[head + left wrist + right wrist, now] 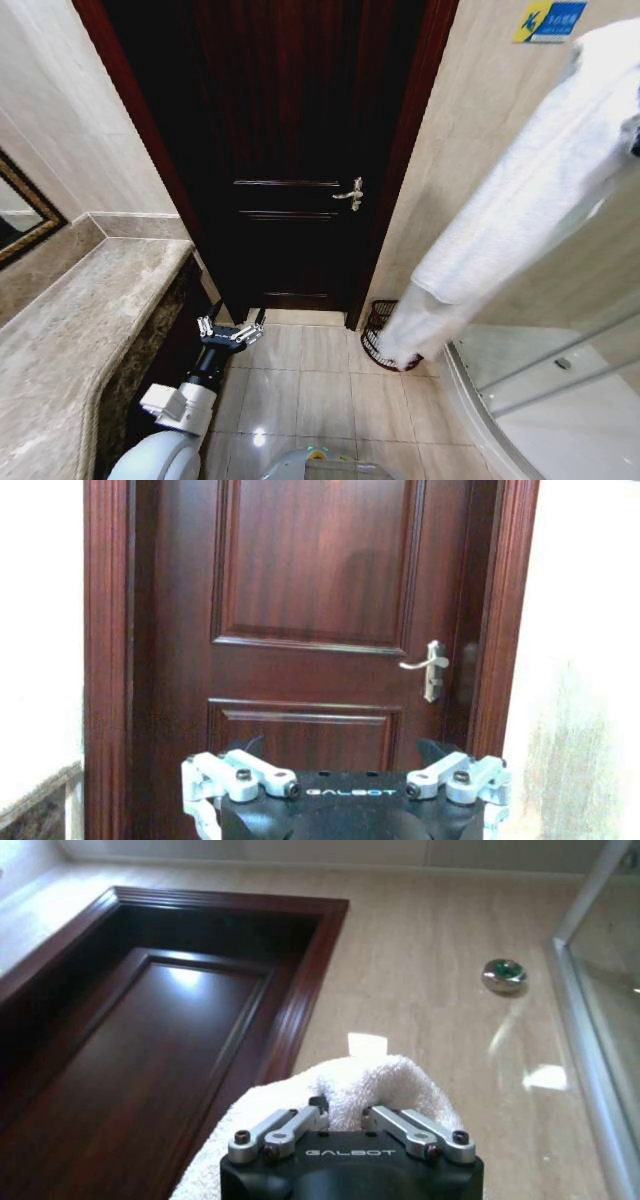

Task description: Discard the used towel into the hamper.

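Beside the door (290, 150), the right gripper (345, 1119) is raised high, fingers clenched on the towel (520, 200), which hangs long, slanting down toward the hamper (378, 330) (on the floor by the frame). The left gripper (231, 326) idles low, fingers released.

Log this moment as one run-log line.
right gripper: shut on towel, raised | towel end hangs over hamper | left gripper: open, idle, low near counter
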{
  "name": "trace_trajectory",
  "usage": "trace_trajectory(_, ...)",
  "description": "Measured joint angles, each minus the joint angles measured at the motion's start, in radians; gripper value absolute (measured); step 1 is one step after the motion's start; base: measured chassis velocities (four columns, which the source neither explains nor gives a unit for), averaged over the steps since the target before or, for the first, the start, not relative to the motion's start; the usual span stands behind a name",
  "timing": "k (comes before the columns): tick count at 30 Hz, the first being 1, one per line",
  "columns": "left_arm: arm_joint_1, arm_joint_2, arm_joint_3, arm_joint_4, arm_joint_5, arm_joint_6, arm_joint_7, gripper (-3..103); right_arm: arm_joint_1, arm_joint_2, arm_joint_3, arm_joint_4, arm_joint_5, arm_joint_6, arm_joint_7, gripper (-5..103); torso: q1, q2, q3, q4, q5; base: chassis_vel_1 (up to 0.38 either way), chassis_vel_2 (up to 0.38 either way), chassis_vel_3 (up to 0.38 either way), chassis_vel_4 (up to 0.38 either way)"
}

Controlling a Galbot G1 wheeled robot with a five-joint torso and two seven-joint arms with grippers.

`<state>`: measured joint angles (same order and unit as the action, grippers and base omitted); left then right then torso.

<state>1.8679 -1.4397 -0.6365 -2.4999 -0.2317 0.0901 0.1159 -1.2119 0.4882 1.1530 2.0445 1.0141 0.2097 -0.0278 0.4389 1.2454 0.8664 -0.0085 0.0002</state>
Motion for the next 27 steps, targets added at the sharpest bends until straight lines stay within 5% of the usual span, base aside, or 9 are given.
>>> trace_trajectory(11,0.0,0.0,0.0,0.0,0.0,0.0,0.0,99,0.111,-0.038,-0.088,-0.096,0.058,0.003,-0.015,10,0.0,0.001,0.0,0.0001,0.0,0.0,0.0,0.0,0.0)
trace_trajectory(20,0.0,0.0,0.0,0.0,0.0,0.0,0.0,99,0.391,-0.049,-0.349,-0.227,0.054,0.007,-0.032,10,0.001,0.001,0.001,0.0001,-0.0003,0.0,0.0,0.0,0.0)
trace_trajectory(27,0.0,0.0,0.0,0.0,0.0,0.0,0.0,99,0.631,0.031,-0.58,-0.325,0.006,0.006,-0.027,10,0.001,0.001,0.001,0.0004,-0.0002,0.0,0.0,0.0,0.0)
